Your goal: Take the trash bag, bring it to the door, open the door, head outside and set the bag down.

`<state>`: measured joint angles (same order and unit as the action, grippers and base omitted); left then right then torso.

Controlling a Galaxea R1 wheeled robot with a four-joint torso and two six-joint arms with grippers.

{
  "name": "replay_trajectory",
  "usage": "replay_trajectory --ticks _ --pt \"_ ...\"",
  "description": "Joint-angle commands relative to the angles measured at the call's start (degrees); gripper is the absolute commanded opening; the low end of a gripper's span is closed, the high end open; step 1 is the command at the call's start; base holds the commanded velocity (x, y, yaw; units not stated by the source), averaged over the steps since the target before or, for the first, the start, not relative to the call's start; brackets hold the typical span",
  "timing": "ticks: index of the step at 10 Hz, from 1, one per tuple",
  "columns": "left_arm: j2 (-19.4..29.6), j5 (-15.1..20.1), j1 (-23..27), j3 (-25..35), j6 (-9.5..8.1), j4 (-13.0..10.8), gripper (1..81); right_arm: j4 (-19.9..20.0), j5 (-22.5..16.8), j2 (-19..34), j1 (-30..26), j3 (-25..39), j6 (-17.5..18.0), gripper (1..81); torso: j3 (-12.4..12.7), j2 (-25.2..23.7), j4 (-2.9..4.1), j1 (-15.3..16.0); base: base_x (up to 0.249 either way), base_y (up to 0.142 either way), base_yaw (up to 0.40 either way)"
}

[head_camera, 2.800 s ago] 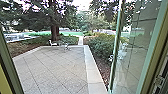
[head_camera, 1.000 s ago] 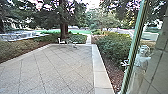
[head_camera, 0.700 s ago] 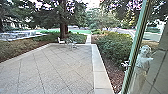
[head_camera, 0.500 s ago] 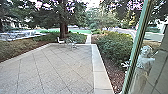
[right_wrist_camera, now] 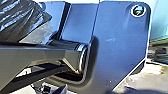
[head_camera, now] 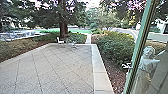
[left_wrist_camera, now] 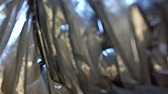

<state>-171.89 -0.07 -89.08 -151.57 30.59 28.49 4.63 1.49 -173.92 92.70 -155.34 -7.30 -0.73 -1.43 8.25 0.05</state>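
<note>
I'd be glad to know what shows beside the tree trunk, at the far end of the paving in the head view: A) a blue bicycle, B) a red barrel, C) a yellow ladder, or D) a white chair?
D: a white chair, its pale back upright, shows by the foot of the tree trunk.

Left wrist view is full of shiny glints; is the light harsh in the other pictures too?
Left wrist view: bluish glints on the trash bag. Right wrist view: glaring, pale ground. Head view: soft, even light on the patio, purple-fringed white gaps among the trees.
</note>
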Motion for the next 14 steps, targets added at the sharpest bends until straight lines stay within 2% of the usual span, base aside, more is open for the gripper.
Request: replay_trajectory --ticks 1,14 --pt "0.0 4.3 2.5 0.5 0.26 0.3 1.0 -0.2 -3.3 0.0 -2.4 0.2 -0.2 81.1 0.0 0.0 0.00 0.0 0.098 0.000 0.000" --pt "-0.1 4.3 2.5 0.5 0.26 0.3 1.0 -0.6 -3.2 0.0 -2.1 0.2 -0.1 81.1 0.0 0.0 0.00 0.0 0.099 0.073 0.000"
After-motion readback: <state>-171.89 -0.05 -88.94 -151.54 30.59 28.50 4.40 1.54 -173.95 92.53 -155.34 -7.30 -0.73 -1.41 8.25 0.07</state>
